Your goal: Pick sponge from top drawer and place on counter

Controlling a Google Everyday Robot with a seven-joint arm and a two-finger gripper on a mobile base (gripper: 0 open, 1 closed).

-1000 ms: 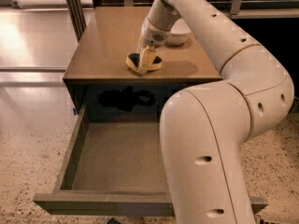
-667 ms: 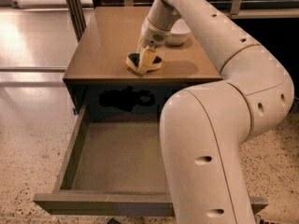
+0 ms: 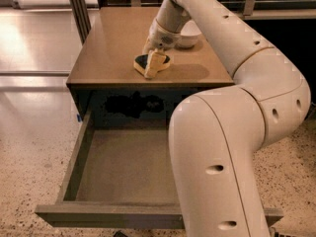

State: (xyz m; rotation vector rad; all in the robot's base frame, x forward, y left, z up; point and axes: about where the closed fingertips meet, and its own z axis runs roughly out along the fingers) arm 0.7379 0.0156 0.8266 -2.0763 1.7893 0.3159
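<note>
While one sponge [image 3: 142, 62] lies on the counter [image 3: 108, 48], one pincer [image 3: 154, 62] touches it; grip: cannot tell | one top drawer [image 3: 123, 167] open

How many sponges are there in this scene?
1: the small dark-green-and-yellow sponge lies on the brown counter, right at the robot's pincer. The open grey drawer shows none, though the arm hides part of it.

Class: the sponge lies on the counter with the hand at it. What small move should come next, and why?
Probably lift the hand straight up, leaving the sponge behind. The sponge already rests on the counter and the top drawer floor is bare, so only withdrawal seems left. A white bowl sits close behind, so straight up looks safest.
</note>
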